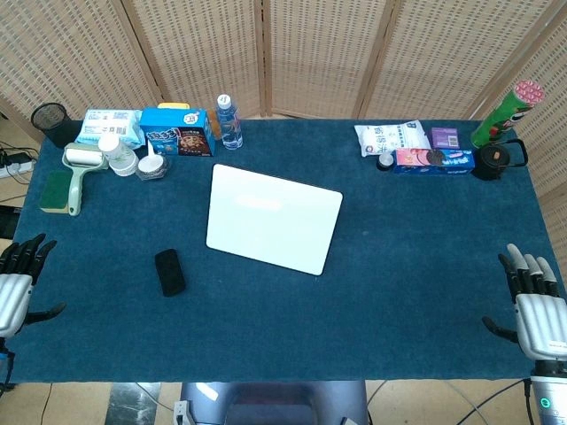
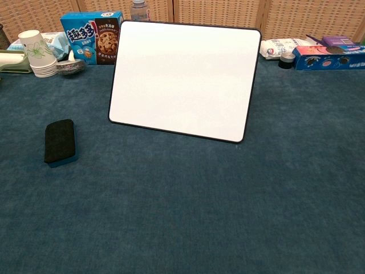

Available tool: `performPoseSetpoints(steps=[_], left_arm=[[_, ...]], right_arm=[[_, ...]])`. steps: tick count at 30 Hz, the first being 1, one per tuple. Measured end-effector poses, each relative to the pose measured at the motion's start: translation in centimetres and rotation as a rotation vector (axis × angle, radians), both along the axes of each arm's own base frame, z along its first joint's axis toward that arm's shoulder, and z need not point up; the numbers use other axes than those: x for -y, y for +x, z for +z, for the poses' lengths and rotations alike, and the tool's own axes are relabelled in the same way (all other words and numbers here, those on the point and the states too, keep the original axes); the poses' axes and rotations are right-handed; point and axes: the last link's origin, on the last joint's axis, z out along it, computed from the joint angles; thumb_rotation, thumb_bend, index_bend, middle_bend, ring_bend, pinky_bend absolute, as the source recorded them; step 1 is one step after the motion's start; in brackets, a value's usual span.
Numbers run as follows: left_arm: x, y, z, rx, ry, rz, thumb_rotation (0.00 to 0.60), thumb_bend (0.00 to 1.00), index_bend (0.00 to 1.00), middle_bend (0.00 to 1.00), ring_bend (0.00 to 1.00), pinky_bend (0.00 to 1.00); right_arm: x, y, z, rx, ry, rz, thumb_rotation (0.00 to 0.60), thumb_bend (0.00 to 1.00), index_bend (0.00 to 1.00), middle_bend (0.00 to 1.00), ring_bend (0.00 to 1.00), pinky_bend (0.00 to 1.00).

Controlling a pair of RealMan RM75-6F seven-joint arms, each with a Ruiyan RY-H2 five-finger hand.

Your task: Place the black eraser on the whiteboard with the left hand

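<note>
At the near edge of the table, the left hand and the right hand are seen only in the head view, at the far left and far right; each is held with fingers spread apart and nothing in its grasp. Neither hand is caught by the chest view.

Further in, the black eraser is found lying flat on the blue cloth, left of the whiteboard and apart from it. In the chest view the eraser is shown with a blue base under its black top, a detail not made out from above. The whiteboard stands propped up at the table's middle, its surface blank.

Along the far edge, a cookie box and a water bottle are seen at left, with a lint roller nearer the left side. A stack of paper cups is read clearly only in the chest view. A green can at far right appears only in the head view.
</note>
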Motion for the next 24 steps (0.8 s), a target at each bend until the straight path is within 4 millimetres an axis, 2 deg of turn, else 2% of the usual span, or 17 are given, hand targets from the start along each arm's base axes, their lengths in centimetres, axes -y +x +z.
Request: performPoseSetpoints(steps=[8,12,20,24], left_arm=[[-0.3,-0.3,-0.4,-0.023,-0.022,-0.006,0.6,0.14,0.0,0.0,0.0,0.0],[-1.2,0.3,-0.9,-0.034,-0.07,-0.08,0.6,0.14,0.0,0.0,0.0,0.0],[-5.2,0.8,-2.0,-0.153,-0.221,-0.371,0.6,0.17,0.0,0.0,0.0,0.0],[-7.5,1.2,-2.8,-0.21,-0.305,-0.509,0.6,0.19,0.0,0.0,0.0,0.03]], right_arm=[[-0.1,-0.1,0.0,0.002,0.0,-0.001,0.6,0.0,0.03,0.0,0.0,0.0],[0.1,-0.2,0.2,0.006,-0.006,-0.001,0.6,0.0,0.03,0.0,0.0,0.0],[0.7,-0.4,0.2,0.002,-0.01,-0.016,0.6,0.0,0.03,0.0,0.0,0.0],[1.0,-0.5,0.2,-0.002,-0.018,-0.026,0.6,0.0,0.03,0.0,0.0,0.0]])
